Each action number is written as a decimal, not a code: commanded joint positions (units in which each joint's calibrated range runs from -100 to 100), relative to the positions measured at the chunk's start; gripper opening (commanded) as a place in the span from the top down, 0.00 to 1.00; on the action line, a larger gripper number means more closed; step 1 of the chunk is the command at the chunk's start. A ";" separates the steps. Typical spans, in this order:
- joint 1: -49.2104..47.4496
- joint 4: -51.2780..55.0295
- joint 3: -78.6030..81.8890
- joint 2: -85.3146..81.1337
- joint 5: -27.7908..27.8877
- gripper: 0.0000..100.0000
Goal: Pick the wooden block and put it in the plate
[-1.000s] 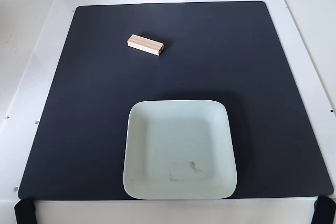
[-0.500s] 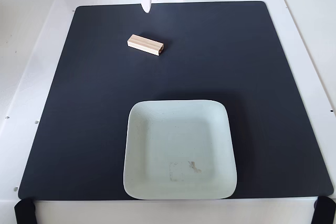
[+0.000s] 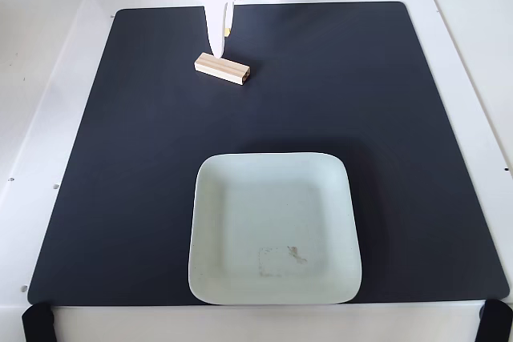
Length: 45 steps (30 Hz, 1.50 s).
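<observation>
Nothing of the task looks done yet. The block point(image 3: 223, 69) lies flat on the mat point(image 3: 385, 118), near its far edge in the fixed view, angled slightly, and well apart from the plate point(image 3: 210, 198), which sits empty near the mat's near edge. The faint scuffs on the plate's inner surface are marks, not objects.

The gripper point(image 3: 218, 42) hangs tip-down just beyond the block, a little left of its middle, its tips close to the wood; whether they touch it cannot be told from this angle. The fingers appear pressed together or nearly so, showing as one narrow white blade, and they hold nothing. Whether a slim gap remains between them cannot be told.

All of the work seems to remain: opening over the block, closing on it, lifting, carrying it toward the plate and releasing.

The mat is black, matte and bare apart from block and plate. It lies on a white table point(image 3: 465, 54) whose panels show seams and a few small screw holes. Black straps sit at the table's two near corners, and dark cables show at the far edge.
</observation>
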 commanded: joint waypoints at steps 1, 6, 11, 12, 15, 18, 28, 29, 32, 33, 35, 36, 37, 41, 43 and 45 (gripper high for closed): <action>-0.15 -0.25 0.09 1.41 -0.39 0.74; 0.30 -0.34 -2.43 8.61 -0.39 0.74; 0.41 -0.34 -7.29 15.99 -0.44 0.74; 0.41 -0.34 -8.46 17.34 -0.44 0.74; 0.75 -0.34 -11.34 20.31 -0.44 0.74; 0.97 -0.34 -13.22 22.34 -0.44 0.74; 1.08 -0.34 -13.13 23.61 -0.44 0.75; 1.08 -0.34 -12.95 23.61 -0.44 0.77; 1.08 -0.34 -12.59 23.61 -0.44 0.86; 1.08 -0.34 -12.50 23.61 -0.39 0.90; 1.08 -0.34 -12.50 23.61 -0.39 0.95; 1.08 -0.34 -12.50 23.61 -0.39 0.97; 1.08 -0.34 -12.50 23.61 -0.39 0.98; 1.08 -0.34 -12.41 23.53 -0.39 0.99; 1.08 -0.34 -12.32 23.11 -0.17 0.99; 1.08 -0.34 -11.52 22.51 -0.01 0.99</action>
